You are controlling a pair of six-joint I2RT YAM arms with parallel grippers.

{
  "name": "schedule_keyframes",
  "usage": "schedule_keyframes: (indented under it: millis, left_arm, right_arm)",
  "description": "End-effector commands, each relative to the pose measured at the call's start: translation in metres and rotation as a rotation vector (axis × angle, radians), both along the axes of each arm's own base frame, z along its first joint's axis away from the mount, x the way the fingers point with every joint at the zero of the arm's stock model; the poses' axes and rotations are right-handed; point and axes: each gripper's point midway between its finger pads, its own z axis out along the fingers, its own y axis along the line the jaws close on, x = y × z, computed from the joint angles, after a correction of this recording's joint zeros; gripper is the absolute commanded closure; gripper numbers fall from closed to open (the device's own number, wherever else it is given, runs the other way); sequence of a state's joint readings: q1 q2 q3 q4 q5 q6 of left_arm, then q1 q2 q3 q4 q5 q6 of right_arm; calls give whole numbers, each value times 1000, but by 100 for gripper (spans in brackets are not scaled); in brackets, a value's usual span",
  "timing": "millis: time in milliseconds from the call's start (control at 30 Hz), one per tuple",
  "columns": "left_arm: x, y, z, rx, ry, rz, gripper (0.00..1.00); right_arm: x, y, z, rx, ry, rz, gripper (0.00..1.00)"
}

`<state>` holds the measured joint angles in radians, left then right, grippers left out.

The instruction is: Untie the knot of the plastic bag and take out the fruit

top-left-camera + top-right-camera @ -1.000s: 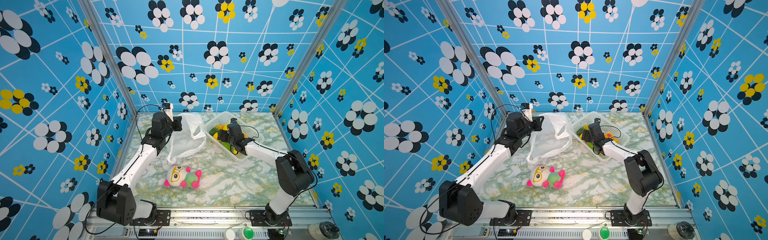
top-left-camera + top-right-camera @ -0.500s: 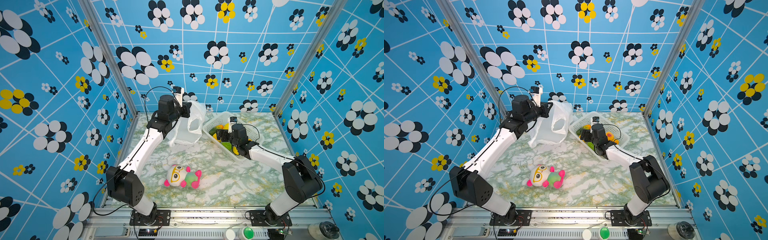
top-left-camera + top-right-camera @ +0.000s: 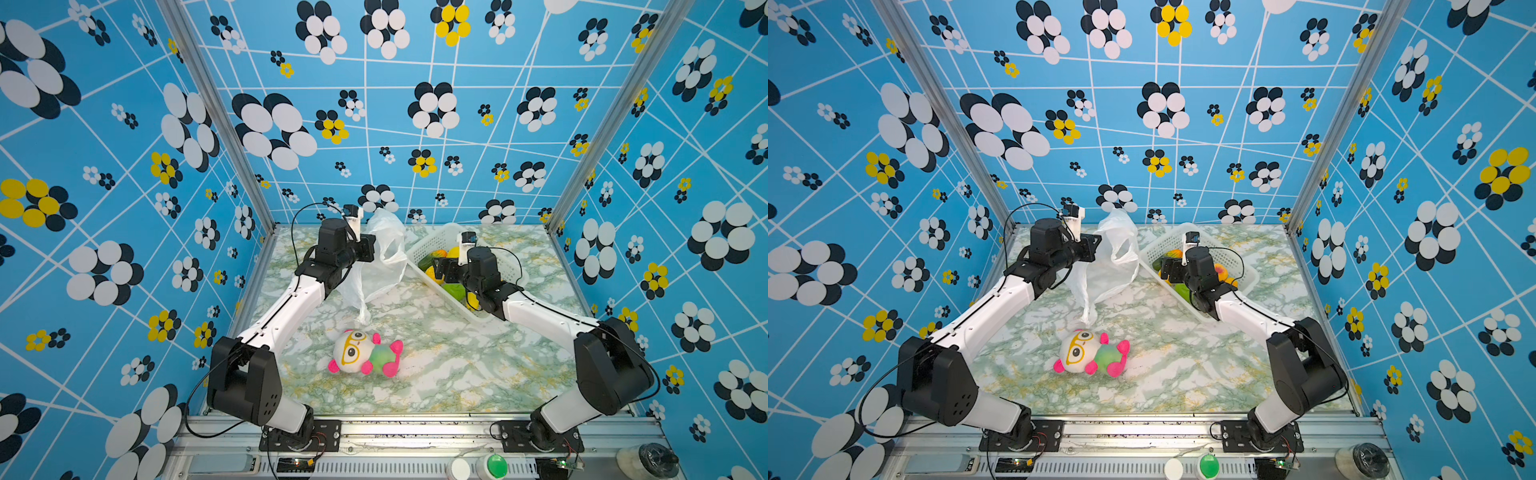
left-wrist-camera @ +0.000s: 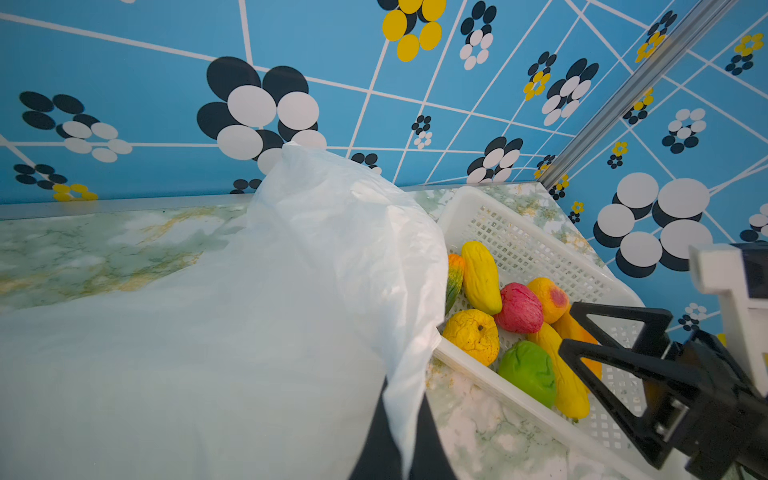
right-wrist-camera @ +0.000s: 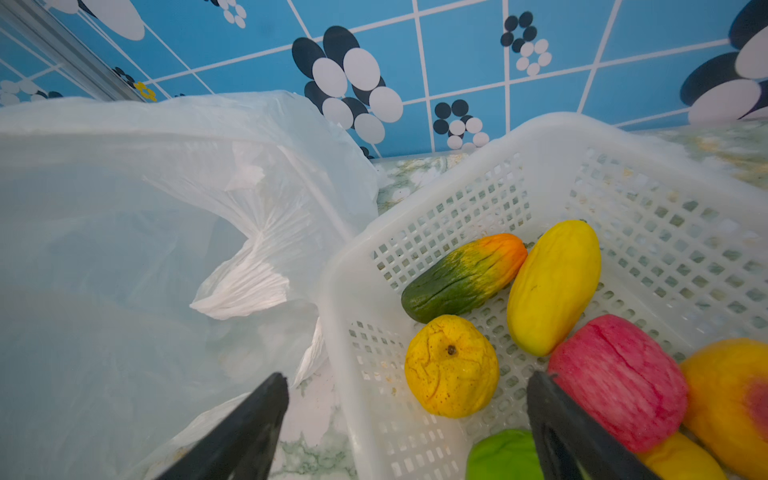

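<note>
Your left gripper (image 4: 401, 415) is clamped shut on a fold of the bag (image 3: 386, 257). It holds the bag up off the table (image 3: 457, 374) near the back wall, so the thin white plastic hangs limp and only its lowest tail reaches the marbled surface. Lifted like this, the bag drapes slack and see-through. Nothing shows inside it and no knot is visible, so the untying looks done and the bag looks empty. Your right gripper (image 5: 407, 380) has its jaws spread wide and holds nothing. It is moving well above a corner of the basket (image 5: 552, 120), just beside the bag, with one finger outside the basket wall and the other above the fruit (image 4: 482, 278). The fruit lies in the basket, with yellow, orange, pink-red and green pieces crowded together. Wide jaws at that spot suit either letting a piece go or reaching for one; which it is cannot be told. A doll (image 3: 365, 353) lies alone at the front of the table, well apart from both grippers.
</note>
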<state>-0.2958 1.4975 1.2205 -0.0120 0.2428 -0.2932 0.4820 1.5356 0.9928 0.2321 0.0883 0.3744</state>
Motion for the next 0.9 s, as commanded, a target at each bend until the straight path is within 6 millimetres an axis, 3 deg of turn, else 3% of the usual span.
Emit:
schedule_keyframes:
  millis: [0, 33, 67, 133, 267, 300, 367, 500, 633, 700, 733, 767, 867]
  left_arm:
    - [1, 5, 22, -42, -18, 29, 100]
    - [-2, 5, 25, -45, -10, 29, 100]
    - [-4, 6, 28, -47, -6, 32, 91]
    - [-12, 12, 37, -44, -4, 54, 63]
    - [-37, 38, 61, -46, -39, 147, 29]
    - [-45, 43, 68, -53, -55, 163, 3]
    - [-65, 56, 86, -74, -89, 198, 1]
    - [-108, 86, 118, -103, -164, 288, 1]
    - [-150, 137, 137, -106, -194, 495, 1]
    - [-165, 154, 133, -93, -201, 563, 1]
    - [-172, 157, 121, -79, -198, 566, 1]
    - [-178, 156, 108, -66, -224, 543, 1]
    - [-197, 167, 99, -74, -416, 570, 1]
  right_arm:
    - [-11, -27, 38, -5, -47, -111, 5]
    - [-16, -35, 46, -1, -53, -143, 3]
    - [-21, -42, 53, 2, -57, -166, 2]
    - [-34, -56, 67, 17, -68, -210, 1]
    - [-57, -93, 85, 15, -63, -357, 1]
    - [-62, -104, 88, 11, -61, -401, 1]
    - [-75, -129, 91, 12, -59, -519, 1]
    - [-96, -154, 91, 2, -100, -591, 1]
    - [-119, -196, 103, -72, -166, -697, 1]
    - [-128, -224, 99, -137, -117, -773, 1]
    - [-134, -239, 92, -127, -67, -815, 1]
    - [-138, -248, 85, -112, -35, -825, 1]
    - [-141, -263, 71, -145, -32, -816, 1]
